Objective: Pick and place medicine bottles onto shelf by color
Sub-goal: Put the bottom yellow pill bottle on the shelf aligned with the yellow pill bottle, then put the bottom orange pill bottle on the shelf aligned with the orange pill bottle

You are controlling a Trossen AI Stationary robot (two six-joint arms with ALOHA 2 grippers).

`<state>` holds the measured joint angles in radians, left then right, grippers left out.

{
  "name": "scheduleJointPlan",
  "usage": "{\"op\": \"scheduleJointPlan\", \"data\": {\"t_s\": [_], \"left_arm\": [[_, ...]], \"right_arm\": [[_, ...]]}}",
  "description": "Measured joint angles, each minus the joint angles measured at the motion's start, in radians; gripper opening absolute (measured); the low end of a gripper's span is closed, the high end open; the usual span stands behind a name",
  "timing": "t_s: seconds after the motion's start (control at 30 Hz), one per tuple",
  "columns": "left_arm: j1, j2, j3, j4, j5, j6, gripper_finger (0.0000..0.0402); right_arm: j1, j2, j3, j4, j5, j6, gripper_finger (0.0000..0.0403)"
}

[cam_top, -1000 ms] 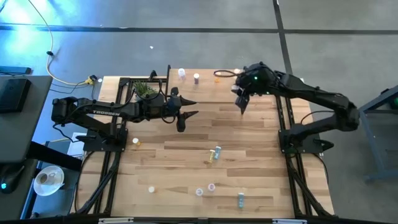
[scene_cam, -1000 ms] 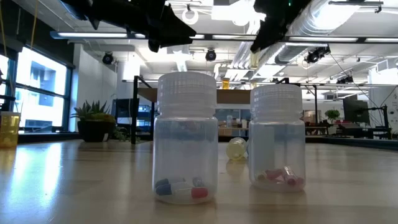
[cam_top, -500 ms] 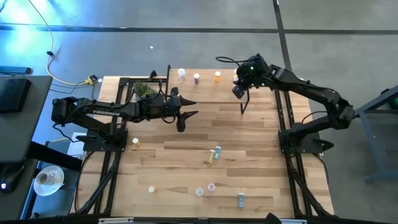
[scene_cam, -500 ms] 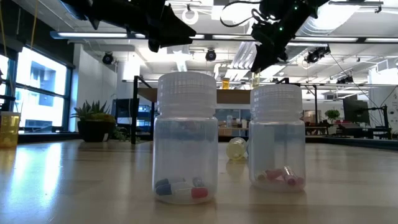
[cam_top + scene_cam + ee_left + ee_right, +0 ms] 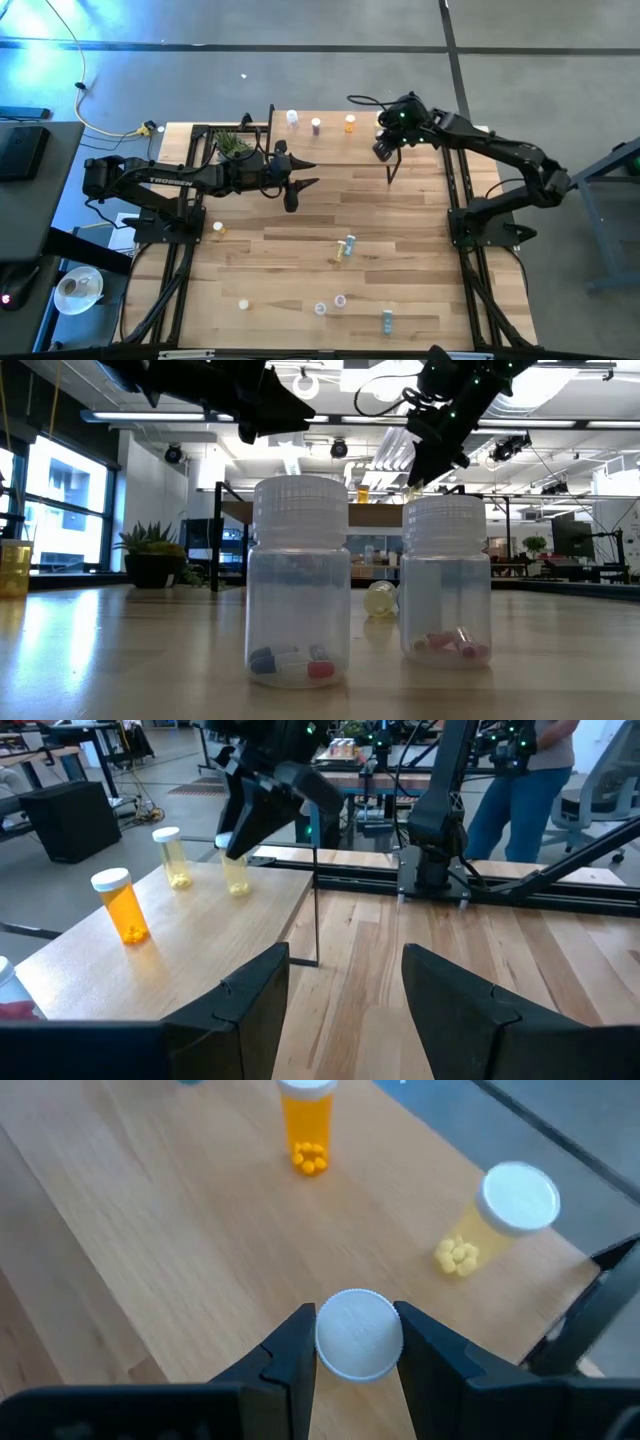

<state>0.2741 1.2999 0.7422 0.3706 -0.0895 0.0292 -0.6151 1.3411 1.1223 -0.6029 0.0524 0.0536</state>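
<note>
Near surface edge: two clear bottles (image 5: 299, 585) upright, side by side. Mid-surface: left hand (image 5: 293, 186) hovers with fingers apart, holding nothing. Far edge: right hand (image 5: 358, 1342) clamps a white-capped yellow bottle (image 5: 358, 1334) over the shelf (image 5: 190, 1230) right end, beside an orange bottle (image 5: 307, 1128) and another yellow bottle (image 5: 495, 1215).

Even indoor light fills every view, brightest from ceiling strips (image 5: 300, 417) and a window (image 5: 60, 510) seen from table height. That view renders two near bottles (image 5: 300, 585) sharp and the room behind soft. Blue glare tints the floor (image 5: 40, 50) overhead. The tabletop (image 5: 100, 650) shows a pale sheen; shadows are faint.
</note>
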Motion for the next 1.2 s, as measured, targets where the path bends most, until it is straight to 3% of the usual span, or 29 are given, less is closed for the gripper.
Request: {"op": "scheduleJointPlan", "data": {"t_s": [0.5, 0.97, 1.2], "left_arm": [[0.000, 0.000, 0.000, 0.000, 0.000, 0.000, 0.0184], [0.000, 0.000, 0.000, 0.000, 0.000, 0.000, 0.0184], [0.000, 0.000, 0.000, 0.000, 0.000, 0.000, 0.0184]], "right_arm": [[0.000, -0.001, -0.010, 0.006, 0.005, 0.026, 0.0118], [0.001, 0.002, -0.015, 0.001, 0.052, 0.026, 0.0174], [0.000, -0.015, -0.013, 0.020, 0.051, 0.026, 0.0184]]}}
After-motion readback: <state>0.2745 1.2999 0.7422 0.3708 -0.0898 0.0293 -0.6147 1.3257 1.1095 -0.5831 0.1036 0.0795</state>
